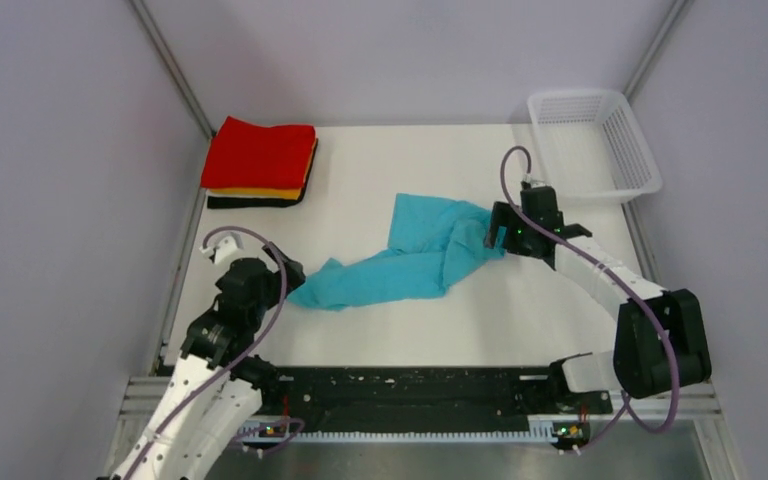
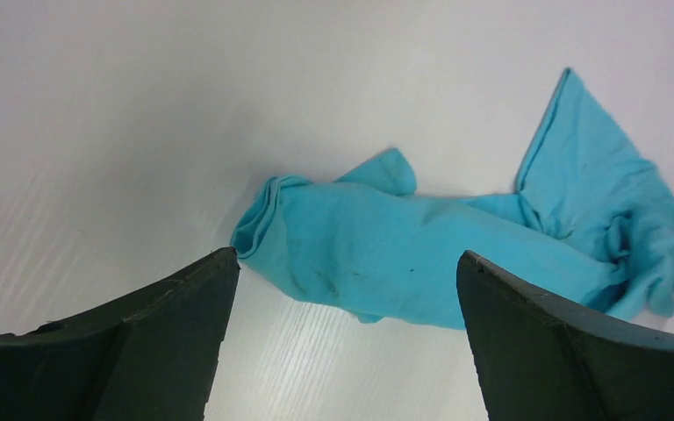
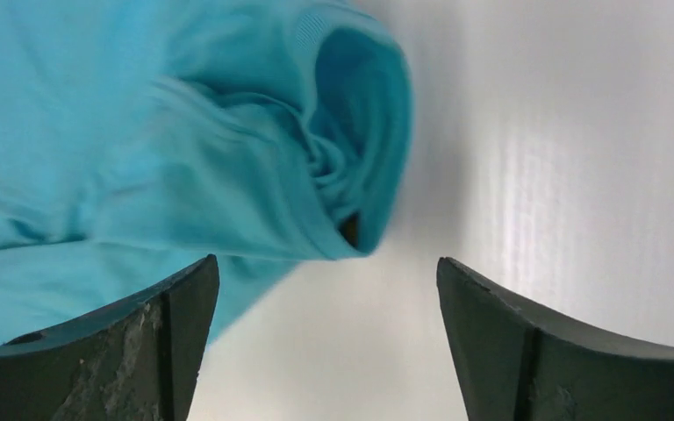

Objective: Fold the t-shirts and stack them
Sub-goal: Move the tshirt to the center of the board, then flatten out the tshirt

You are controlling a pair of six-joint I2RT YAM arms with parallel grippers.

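Top external alone: red-topped folded stack (image 1: 260, 157)

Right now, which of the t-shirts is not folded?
The turquoise t-shirt, lying crumpled in the middle. The red t-shirt, orange t-shirt and black t-shirt sit folded square in one stack at the far left.

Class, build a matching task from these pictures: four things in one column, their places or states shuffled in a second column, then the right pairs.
Column one
1. turquoise t-shirt
2. folded stack
3. white basket
4. right tool

Column two
A. far right corner of the table
B. open, at the shirt's right end
C. far left corner, red on top
D. unfolded and rumpled, mid-table

Pairs: 1-D, 2-C, 3-A, 4-B
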